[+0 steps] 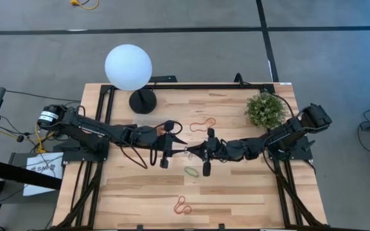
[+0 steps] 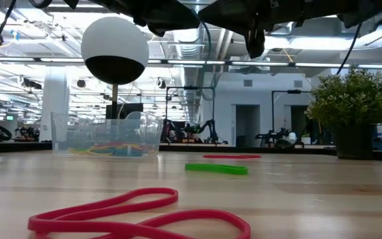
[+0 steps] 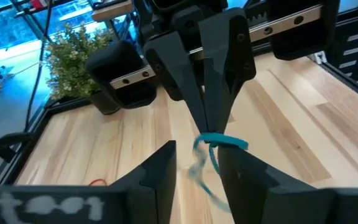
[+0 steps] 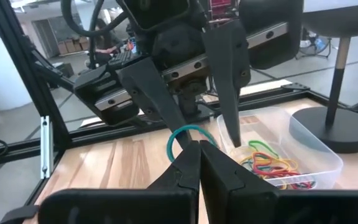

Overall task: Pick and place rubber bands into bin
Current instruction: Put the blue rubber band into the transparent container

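Note:
My right gripper is shut on a blue-green rubber band over the middle of the table. My left gripper faces it, open, with one finger on each side of the right fingertips and the hanging band; whether it touches the band I cannot tell. The clear bin sits just beyond with several coloured bands on its floor, and shows in the low view. Loose bands lie flat on the table: green, red, orange-red. My right gripper pinches the blue-green band between its two shut fingertips, coming level from the table's right. The band is lifted clear of the table. One part loops out beside the tips and the other hangs slack below them.
A white globe lamp on a black round base stands at the far left of the table. A potted plant stands at the far right. Bare wood lies along the near edge around the red band.

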Available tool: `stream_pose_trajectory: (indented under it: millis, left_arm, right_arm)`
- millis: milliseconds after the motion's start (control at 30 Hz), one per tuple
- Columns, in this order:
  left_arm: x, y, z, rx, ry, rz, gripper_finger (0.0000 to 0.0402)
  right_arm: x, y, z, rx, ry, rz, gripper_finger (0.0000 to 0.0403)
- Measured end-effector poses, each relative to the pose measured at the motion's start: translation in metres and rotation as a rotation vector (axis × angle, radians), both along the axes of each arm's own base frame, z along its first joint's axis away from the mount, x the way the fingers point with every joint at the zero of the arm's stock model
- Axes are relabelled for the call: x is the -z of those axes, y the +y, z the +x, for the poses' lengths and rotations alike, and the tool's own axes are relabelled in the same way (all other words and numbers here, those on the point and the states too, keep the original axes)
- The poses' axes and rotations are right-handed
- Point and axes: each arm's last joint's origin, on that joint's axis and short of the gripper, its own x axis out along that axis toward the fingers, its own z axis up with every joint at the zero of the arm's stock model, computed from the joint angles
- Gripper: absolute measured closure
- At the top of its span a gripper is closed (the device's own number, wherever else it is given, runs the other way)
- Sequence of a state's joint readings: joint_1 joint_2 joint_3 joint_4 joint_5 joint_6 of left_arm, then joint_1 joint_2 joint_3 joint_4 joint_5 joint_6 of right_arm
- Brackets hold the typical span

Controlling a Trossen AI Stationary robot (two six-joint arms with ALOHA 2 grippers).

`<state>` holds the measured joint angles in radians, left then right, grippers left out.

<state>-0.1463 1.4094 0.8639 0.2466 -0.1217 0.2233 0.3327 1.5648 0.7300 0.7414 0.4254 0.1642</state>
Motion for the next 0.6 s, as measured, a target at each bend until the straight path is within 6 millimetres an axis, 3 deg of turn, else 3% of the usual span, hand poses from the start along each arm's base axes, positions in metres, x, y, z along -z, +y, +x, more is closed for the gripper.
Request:
stream_pose_trajectory:
  millis: [300, 600]
  left_arm:
    - [0.0007, 0.0032, -0.0002, -0.091, 0.004, -0.002, 0.0391]
    - [0.0009, 0.0056, -0.0006, -0.178, 0.002, 0.026, 0.0400]
  right_arm:
    - [0.0054, 0.0009, -0.0008, -0.011, 0.053, 0.019, 0.0388]
    - [0.0088, -0.0012, -0.0014, 0.044, 0.086, -0.001, 0.0312]
